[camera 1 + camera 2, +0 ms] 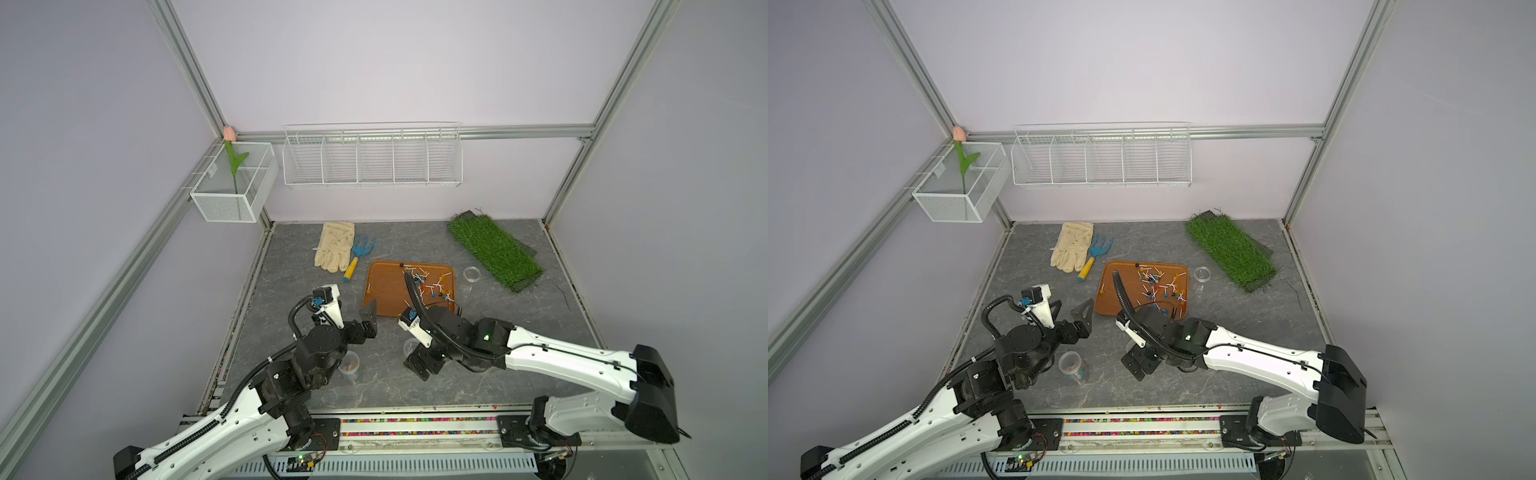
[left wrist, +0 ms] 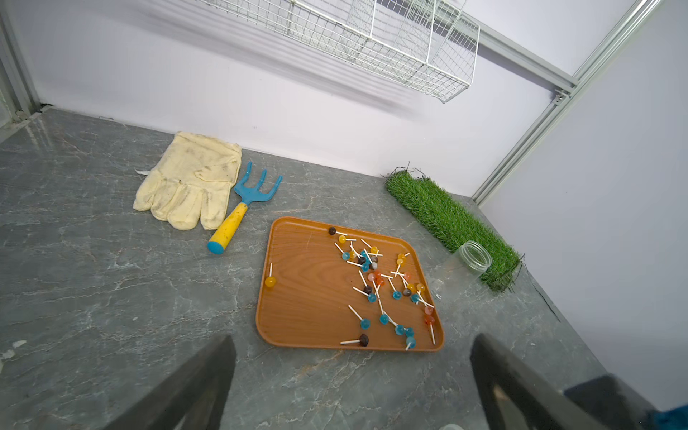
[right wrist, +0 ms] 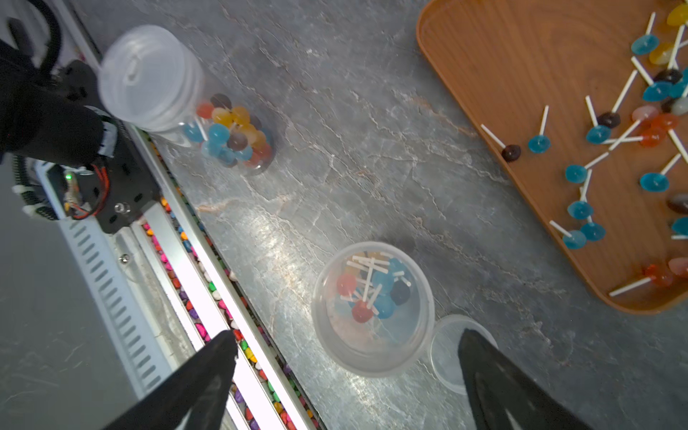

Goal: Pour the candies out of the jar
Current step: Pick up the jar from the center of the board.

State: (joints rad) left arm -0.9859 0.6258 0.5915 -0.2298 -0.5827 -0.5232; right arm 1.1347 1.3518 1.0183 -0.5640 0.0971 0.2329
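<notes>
**Top views.** An orange tray (image 1: 382,291) lies mid-surface, with loose candies (image 1: 432,284) scattered mostly over its right half. A glass jar (image 1: 472,274) stands upright between the tray and the grass mat (image 1: 494,249), toward the right edge. The left pincer (image 1: 1069,316) hovers off the tray's near left corner. The right pincer (image 1: 417,365) points down close to the near edge, and its jaws are poorly shown here. A second plastic jar (image 1: 1073,368) stands beside the left arm, also near the near edge.

**Left wrist view.** The glass jar is empty. All the loose candies seen lie inside the tray's rim. The left pincer's fingers (image 2: 193,391) stand wide apart with nothing between them.

**Right wrist view.** The right pincer's jaws are spread wide and grip nothing. Below its fingertips stands an open plastic jar (image 3: 372,309), upright, with candies inside. Its lid (image 3: 445,353) lies just beside it on the surface. The second plastic jar holds a heap of candies in its lower part. It looks capped.

**Finding.** The task looks partly done. One jar's load appears to be out on the tray. The open plastic jar is uncapped but not yet grasped, lifted or tipped, and the second plastic jar also still holds candies.
</notes>
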